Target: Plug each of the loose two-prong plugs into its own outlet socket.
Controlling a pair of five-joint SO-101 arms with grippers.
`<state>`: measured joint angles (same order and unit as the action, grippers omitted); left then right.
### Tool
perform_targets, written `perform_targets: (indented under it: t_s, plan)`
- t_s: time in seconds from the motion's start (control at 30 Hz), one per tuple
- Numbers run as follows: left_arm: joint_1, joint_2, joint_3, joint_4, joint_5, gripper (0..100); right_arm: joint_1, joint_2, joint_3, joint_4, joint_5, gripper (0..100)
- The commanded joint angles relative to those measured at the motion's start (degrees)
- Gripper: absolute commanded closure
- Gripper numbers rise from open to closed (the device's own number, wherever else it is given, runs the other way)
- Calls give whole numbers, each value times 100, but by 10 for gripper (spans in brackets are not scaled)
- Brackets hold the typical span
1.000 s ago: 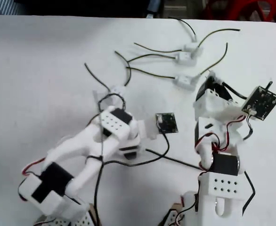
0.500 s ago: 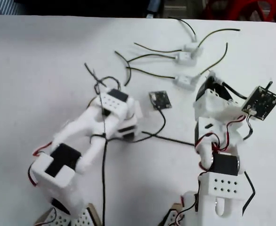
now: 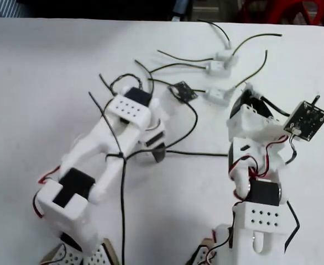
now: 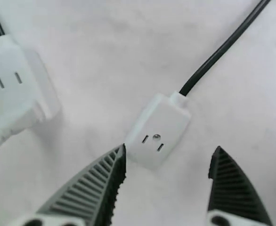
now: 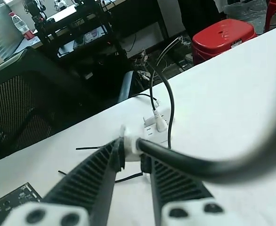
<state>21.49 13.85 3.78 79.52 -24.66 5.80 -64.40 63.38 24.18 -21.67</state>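
Left hand (image 4: 169, 150) wide open, nothing gripped. It sits over a white socket (image 4: 159, 136) lying face-up on the desk (image 4: 105, 37). One fingertip (image 4: 119, 157) is just beside the socket's edge, the other is clear of it. Socket cord (image 4: 223, 47), black, leads off on the side away from the hand. A second socket (image 4: 15, 94) lies near it, not touching.

High view: socket cluster (image 3: 216, 68), three white blocks, sits at the far side of the desk. Can't tell which of them is the one under the left hand. Left arm's camera board (image 3: 182, 91) is just beside the cluster, on the left arm's side. Thin dark wires (image 3: 178, 58) fan out from the cluster across the left arm's approach. Black cable (image 3: 195, 153) loops from the board over the desk between the arms, on the near side of the cluster.

Right hand (image 5: 133, 150) narrow, clamped on a white plug (image 5: 130, 141), near the cluster on the right arm's side. Plug cord (image 5: 199, 167), thick and black, sweeps across the right wrist view and hides part of the desk. Red stool (image 5: 225, 35) stands off the desk, beyond the cluster.
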Motion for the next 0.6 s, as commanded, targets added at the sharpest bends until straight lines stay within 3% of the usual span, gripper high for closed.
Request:
perform_targets:
  t_s: [0.0, 0.2, 0.57]
  plan:
    - [127, -40, -273, 229, 26, 714, 48, -57, -35, -136, 0, 981]
    - [338, 4, -202, 484, -264, 714, 48, -66, -35, -136, 0, 981]
    - [101, 154, 738, -765, -501, 710, 48, -66, -26, -136, 0, 981]
